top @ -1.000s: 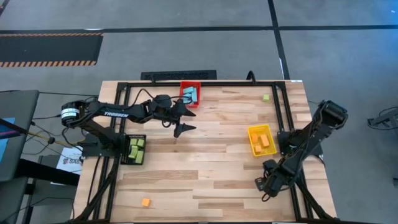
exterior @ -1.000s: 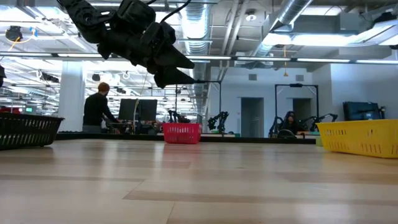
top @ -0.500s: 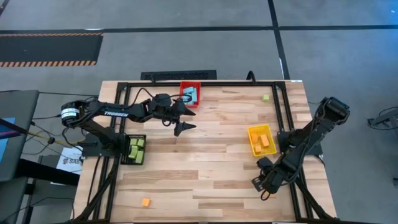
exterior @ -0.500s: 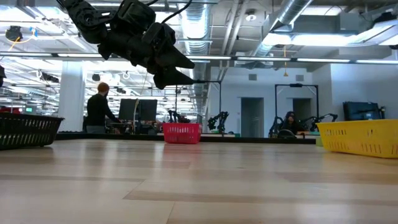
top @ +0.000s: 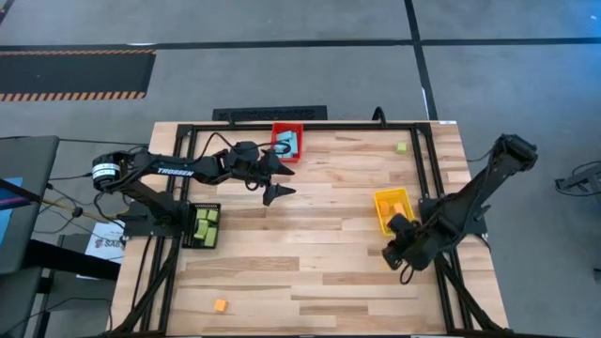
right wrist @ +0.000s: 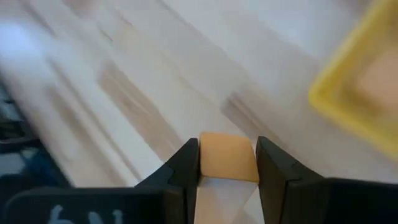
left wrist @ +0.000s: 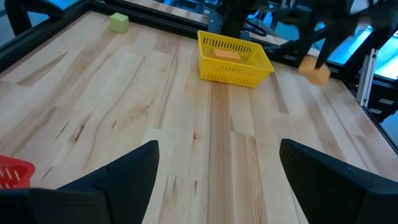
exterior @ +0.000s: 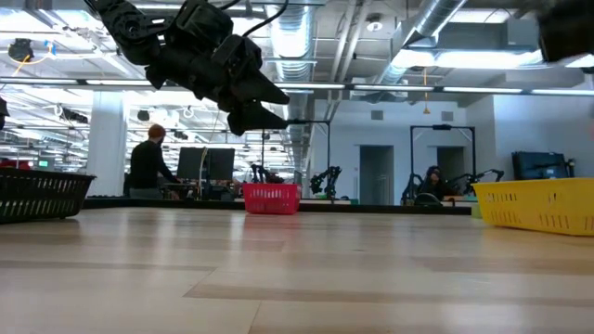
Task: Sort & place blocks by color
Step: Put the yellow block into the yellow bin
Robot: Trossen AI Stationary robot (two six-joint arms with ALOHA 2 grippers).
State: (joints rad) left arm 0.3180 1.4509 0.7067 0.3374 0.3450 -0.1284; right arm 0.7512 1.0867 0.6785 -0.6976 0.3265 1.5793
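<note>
Right tool (top: 392,255) is seen from above just beside the near edge of the yellow bin (top: 379,209), over the surface (top: 319,235). Left tool (top: 280,180) is held spread open near the red bin (top: 278,130). Green blocks (top: 206,223) are held in the black bin (top: 191,238).

At table height, the left tool (exterior: 264,104) is raised.

From the left wrist, an orange block (left wrist: 318,73) is gripped to the right of the yellow bin (left wrist: 235,65).

From the right wrist, the orange block (right wrist: 227,157) is clamped between the fingers (right wrist: 186,168).
</note>
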